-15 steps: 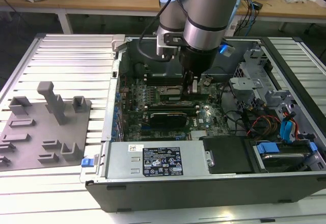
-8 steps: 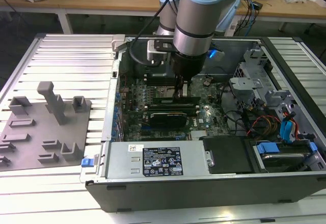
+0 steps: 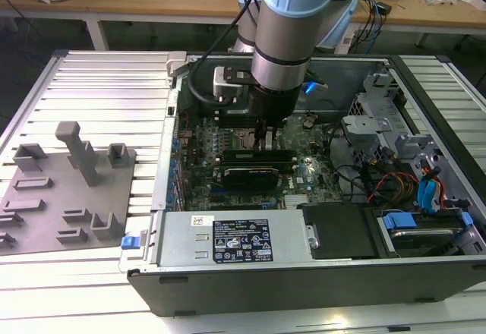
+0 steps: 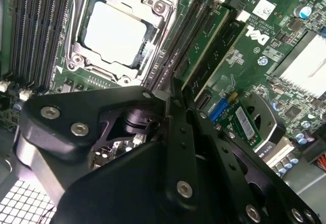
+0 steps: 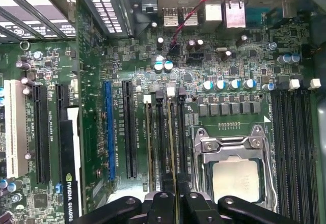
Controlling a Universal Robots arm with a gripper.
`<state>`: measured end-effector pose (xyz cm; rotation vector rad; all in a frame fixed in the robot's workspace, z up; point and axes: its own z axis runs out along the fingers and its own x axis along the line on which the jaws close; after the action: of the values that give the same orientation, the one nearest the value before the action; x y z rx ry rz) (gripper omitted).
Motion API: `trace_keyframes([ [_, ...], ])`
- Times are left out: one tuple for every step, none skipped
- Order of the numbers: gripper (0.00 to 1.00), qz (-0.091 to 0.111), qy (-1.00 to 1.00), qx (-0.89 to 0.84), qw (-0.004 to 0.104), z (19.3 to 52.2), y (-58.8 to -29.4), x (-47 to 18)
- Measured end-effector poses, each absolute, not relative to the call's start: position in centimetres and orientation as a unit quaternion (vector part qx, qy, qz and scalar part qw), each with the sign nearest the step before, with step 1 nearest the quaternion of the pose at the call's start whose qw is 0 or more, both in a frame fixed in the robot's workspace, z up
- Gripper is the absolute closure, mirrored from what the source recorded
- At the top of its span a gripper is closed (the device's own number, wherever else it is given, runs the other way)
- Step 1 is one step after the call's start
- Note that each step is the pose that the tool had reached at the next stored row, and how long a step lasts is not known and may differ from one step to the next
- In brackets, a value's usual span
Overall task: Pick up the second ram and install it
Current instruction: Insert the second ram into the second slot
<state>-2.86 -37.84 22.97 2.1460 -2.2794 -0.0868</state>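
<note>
The black claw (image 5: 175, 203) is clamped on the thin green second ram (image 5: 174, 183), held edge-on between its fingers over the long black slots (image 5: 160, 142) directly below; the square metal CPU socket (image 5: 235, 168) lies just beside the claw. In the exterior view the claw (image 3: 264, 138) hangs low inside the open grey computer case (image 3: 228, 281), over the green motherboard (image 3: 304, 178).

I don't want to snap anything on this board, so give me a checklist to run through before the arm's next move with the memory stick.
1. Memory stick held between the closed fingers of the gripper: ok.
2. Memory stick running in line with the long black slots beside the processor socket: ok.
3. Memory stick pushed fully home: cannot tell.
4. White end clip latched: cannot tell.
5. Neighbouring stick apart from the gripper: ok.
</note>
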Motion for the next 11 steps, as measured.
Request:
trace_keyframes([
  [0.86,-0.028,-0.728,0.685,0.005,22.89,-37.79,-2.86],
  [0.86,-0.028,-0.728,0.685,0.005,22.82,-37.79,-2.96],
  [0.86,-0.028,-0.728,0.685,0.005,22.73,-37.79,-3.05],
  [0.86,-0.028,-0.728,0.685,0.005,22.62,-37.8,-3.06],
  [0.86,-0.028,-0.728,0.685,0.005,22.56,-37.81,-3.07],
  [0.86,-0.028,-0.728,0.685,0.005,22.52,-37.8,-3.07],
  [0.86,-0.028,-0.728,0.685,0.005,22.53,-37.8,-3.07],
  [0.86,-0.028,-0.729,0.684,0.004,22.65,-37.79,-3.06],
  [0.86,-0.028,-0.729,0.684,0.005,22.87,-37.81,-3.06],
  [0.86,-0.028,-0.729,0.684,0.005,22.98,-37.83,-3.06],
  [0.86,-0.028,-0.729,0.684,0.004,23.05,-37.85,-3.07],
])
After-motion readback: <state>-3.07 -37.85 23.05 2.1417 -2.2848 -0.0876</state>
